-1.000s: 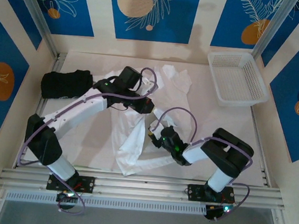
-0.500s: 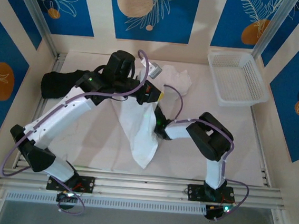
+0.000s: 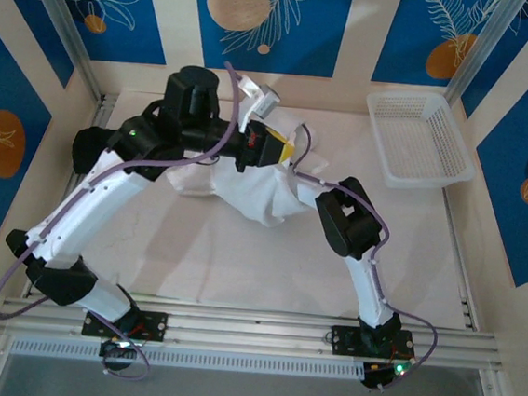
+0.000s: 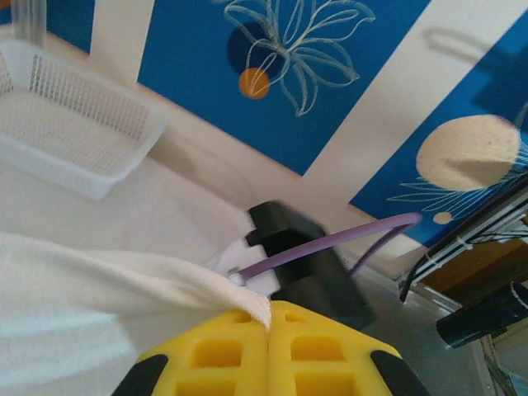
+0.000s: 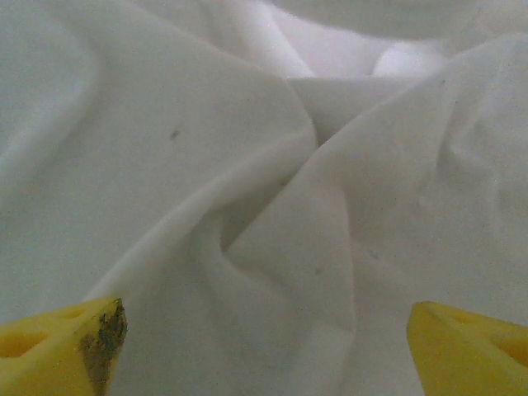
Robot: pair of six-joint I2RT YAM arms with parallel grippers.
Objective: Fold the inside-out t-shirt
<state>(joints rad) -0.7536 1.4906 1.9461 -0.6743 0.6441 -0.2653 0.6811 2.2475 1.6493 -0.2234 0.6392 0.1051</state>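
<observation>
Here, your left gripper (image 4: pixel 268 318) pinches the limp, thin inside-out t-shirt (image 3: pixel 250 192) at its one-o'clock edge; your right gripper (image 5: pixel 264 323), fingers spread, should seek a hem.

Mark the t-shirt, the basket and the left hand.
t-shirt (image 3: pixel 250 195), top view, middle of the bunched cloth.
basket (image 3: pixel 425 180), top view, near wall.
left hand (image 4: pixel 269 323), left wrist view, where its fingers meet.
</observation>
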